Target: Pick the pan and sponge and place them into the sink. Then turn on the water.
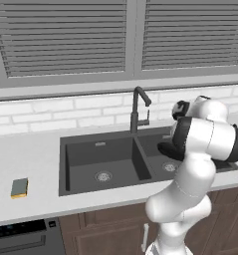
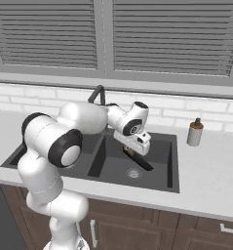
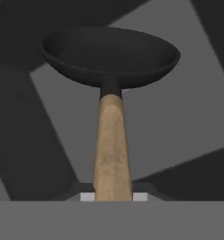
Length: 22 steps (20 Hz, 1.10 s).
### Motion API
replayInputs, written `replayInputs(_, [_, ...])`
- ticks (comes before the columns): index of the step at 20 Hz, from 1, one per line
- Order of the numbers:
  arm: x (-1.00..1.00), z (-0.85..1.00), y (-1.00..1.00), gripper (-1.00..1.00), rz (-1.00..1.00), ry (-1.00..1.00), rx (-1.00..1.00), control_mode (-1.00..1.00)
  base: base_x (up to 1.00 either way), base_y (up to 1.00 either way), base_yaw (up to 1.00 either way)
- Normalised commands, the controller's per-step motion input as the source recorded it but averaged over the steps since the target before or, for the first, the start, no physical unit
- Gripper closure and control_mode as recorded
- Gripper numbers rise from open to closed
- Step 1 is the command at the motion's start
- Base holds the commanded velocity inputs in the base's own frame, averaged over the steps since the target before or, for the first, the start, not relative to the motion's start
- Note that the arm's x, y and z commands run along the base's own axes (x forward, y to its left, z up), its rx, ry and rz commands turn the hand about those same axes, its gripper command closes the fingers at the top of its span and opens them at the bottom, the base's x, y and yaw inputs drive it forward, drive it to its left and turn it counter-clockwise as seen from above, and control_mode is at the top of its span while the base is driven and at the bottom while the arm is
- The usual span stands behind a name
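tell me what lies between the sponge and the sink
Nothing: in the left base view, bare grey counter separates the sponge from the sink.

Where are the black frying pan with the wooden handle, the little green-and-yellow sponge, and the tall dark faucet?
Pan [image 3: 108, 56]: hand view, bowl.
Sponge [image 1: 19, 187]: left base view, green top.
Faucet [image 1: 135, 112]: left base view, upright stem.
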Motion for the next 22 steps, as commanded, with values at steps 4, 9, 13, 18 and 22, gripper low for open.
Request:
replayInputs(4, [0.04,-0.15,-0.39,1.00,-0.29,0.00,0.00,-1.00,0.00,0.00,0.00])
replayInputs(9, [0.13,-0.17,-0.11,1.00,-0.30,-0.01,0.00,-1.00,0.00,0.00,0.00])
replayInputs(13, [0.22,-0.59,0.17,1.00,-0.22,0.00,0.00,-1.00,0.00,0.00,0.00])
replayInputs(18, [0.35,-0.98,0.59,1.00,-0.15,0.00,0.00,-1.00,0.00,0.00,0.00])
replayInputs(22, [0.44,-1.00,0.69,1.00,-0.11,0.02,0.01,-1.00,0.00,0.00,0.00])
